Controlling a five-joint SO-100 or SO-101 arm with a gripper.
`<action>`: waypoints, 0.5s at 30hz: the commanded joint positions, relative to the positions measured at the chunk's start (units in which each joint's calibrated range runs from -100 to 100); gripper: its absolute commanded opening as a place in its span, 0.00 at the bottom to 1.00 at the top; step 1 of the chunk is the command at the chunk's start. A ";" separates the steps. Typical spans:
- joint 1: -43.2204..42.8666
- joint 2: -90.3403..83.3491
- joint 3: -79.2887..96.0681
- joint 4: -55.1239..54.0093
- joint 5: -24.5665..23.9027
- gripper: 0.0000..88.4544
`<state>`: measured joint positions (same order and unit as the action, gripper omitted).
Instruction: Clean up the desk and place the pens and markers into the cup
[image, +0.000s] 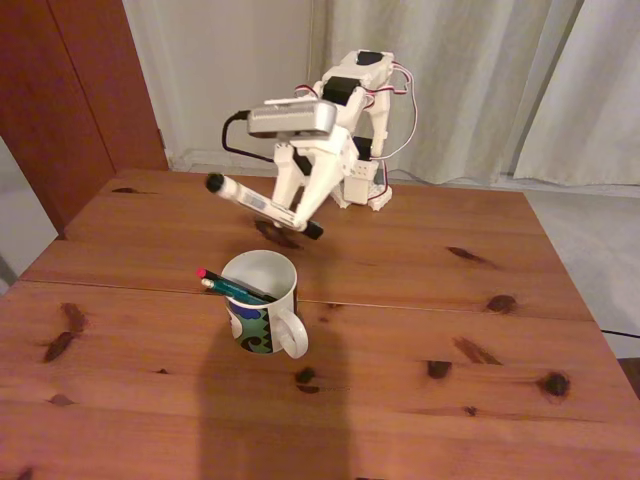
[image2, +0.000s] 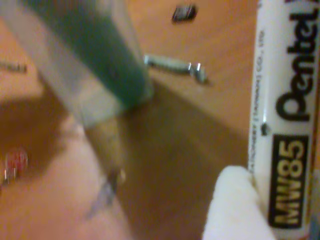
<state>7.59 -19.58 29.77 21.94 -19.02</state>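
My gripper (image: 297, 213) is shut on the marker (image: 255, 201), a white barrel with black ends, held tilted in the air above the desk (image: 450, 330), just behind the cup (image: 262, 312). The white patterned cup stands upright with its handle toward the camera. Two pens lean inside it: a black one with a red end (image: 208, 276) and a teal one (image: 238, 290). In the wrist view the marker (image2: 285, 125) runs down the right edge against a white fingertip (image2: 232, 210), and the patterned cup (image2: 95, 65) looms blurred at the upper left.
The arm's white base (image: 362, 185) stands at the back of the desk, in front of pale curtains (image: 480, 90). A dark wooden panel (image: 70, 90) rises at the back left. Bare wood with dark knots lies around the cup.
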 joint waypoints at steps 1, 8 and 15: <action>2.50 -1.40 -0.46 -4.01 -0.99 0.01; 5.16 7.62 -1.18 -13.04 -1.25 0.01; 6.12 13.66 -0.46 -18.72 -0.83 0.01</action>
<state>13.53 -6.36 29.77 6.10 -20.15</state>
